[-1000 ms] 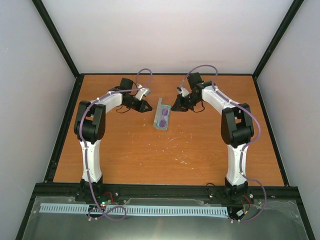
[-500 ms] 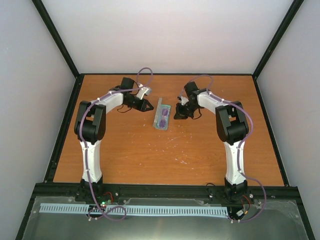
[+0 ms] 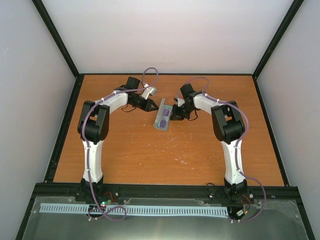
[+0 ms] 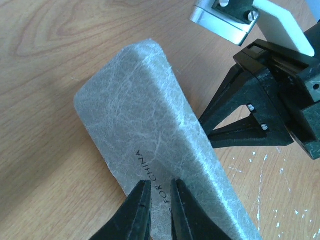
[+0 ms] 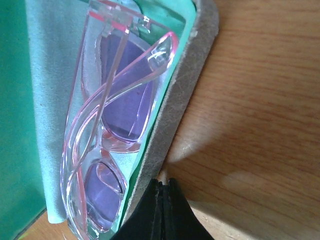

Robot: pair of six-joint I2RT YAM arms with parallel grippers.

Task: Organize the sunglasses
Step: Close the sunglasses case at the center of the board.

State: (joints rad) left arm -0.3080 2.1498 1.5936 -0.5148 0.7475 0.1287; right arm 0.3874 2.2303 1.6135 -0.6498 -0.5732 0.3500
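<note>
The sunglasses [image 5: 120, 110], pink-framed with purple lenses, lie folded in the open grey case [image 5: 175, 115] on a blue-grey cloth [image 5: 55, 75] over the teal lining. From above, the sunglasses [image 3: 162, 118] and case [image 3: 159, 107] sit mid-table between both arms. My right gripper [image 5: 164, 187] is shut on nothing, its tips against the case's right rim; seen from above, the right gripper [image 3: 173, 116] is at the case's right side. My left gripper [image 4: 160, 200] points at the lid's grey outside [image 4: 145, 110], its jaws a narrow gap apart with nothing between them. From above, the left gripper [image 3: 152, 106] is just left of the case.
In the left wrist view my right gripper [image 4: 205, 127] shows just beyond the lid. Bare orange wood table [image 3: 165, 155] lies around the case, with black frame rails [image 3: 165, 189] along the near edge and pale walls on three sides.
My right gripper shut and moved down to the case's right rim. My left gripper moved right, up to the lid.
</note>
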